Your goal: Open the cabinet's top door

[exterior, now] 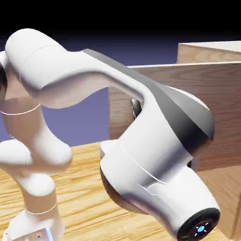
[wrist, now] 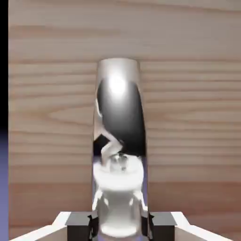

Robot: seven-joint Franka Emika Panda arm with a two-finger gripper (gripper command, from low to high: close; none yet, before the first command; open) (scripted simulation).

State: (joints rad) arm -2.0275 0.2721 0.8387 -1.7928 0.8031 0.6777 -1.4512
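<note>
In the hand view a shiny silver metal handle (wrist: pixel 120 141) runs upright down the light-oak top door (wrist: pixel 188 117). My gripper (wrist: pixel 120 227) is shut on the handle's lower part, with one grey fingertip (wrist: pixel 77 225) on each side and touching it. In the exterior view the cabinet (exterior: pixel 212 52) stands at the right. The top door (exterior: pixel 188 80) is a wide wood panel standing forward of the cabinet's body, apparently swung out. A sliver of the handle (exterior: pixel 136 107) shows beside my forearm. My own arm hides the gripper in that view, and the lower panel is partly hidden too.
My white arm (exterior: pixel 155 160) fills the middle of the exterior view, its elbow close to the camera. The wooden tabletop (exterior: pixel 84 188) lies below it. A dark strip and blue backdrop show at the hand view's left edge.
</note>
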